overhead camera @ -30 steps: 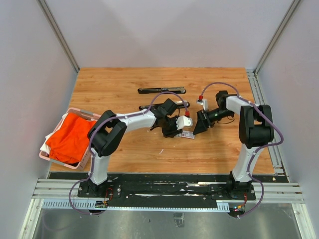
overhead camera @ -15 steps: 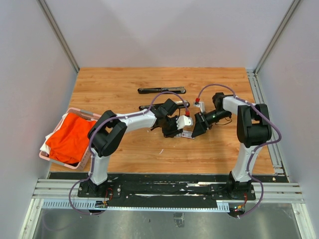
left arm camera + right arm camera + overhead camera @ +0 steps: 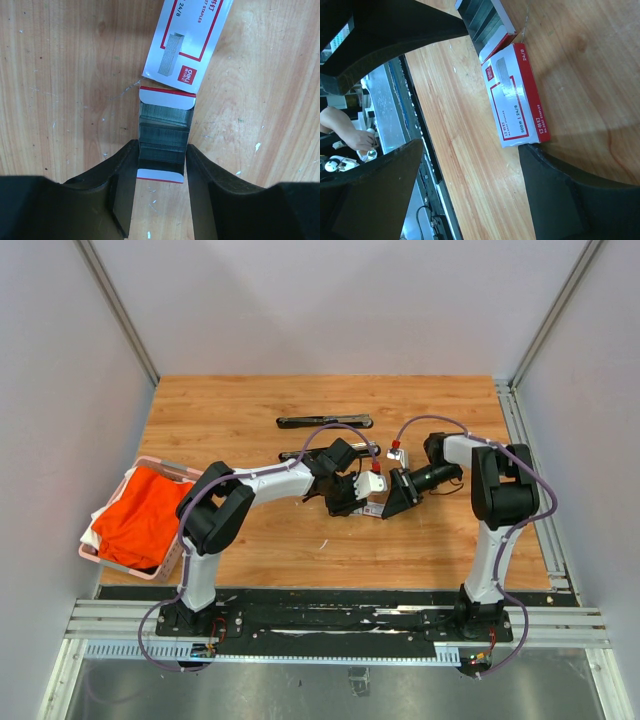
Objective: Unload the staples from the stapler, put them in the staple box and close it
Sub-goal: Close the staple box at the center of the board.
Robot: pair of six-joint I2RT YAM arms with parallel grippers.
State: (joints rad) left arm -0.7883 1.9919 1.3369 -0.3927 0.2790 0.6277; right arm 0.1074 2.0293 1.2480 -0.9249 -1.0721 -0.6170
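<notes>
My left gripper (image 3: 162,150) is shut on the sides of a small white-and-red tray (image 3: 159,175) packed with rows of grey staples (image 3: 165,135). The tray's white-and-red box sleeve (image 3: 187,42) lies slid off just ahead of it. My right gripper (image 3: 470,150) stands open over the table, one finger (image 3: 555,175) touching the end of the sleeve (image 3: 517,95). From above, the two grippers face each other, left (image 3: 347,500) and right (image 3: 392,502). A long black stapler (image 3: 324,421) lies behind them. A second black-and-silver bar (image 3: 300,454) is partly hidden by my left wrist.
A pink basket (image 3: 165,468) with orange cloth sits at the table's left edge. A tiny pale sliver (image 3: 322,542) lies on the wood in front of my left arm, too small to identify. Grey walls enclose the table on three sides.
My right gripper has moved left, up to the box sleeve, still open. The left gripper and the tray have not moved.
</notes>
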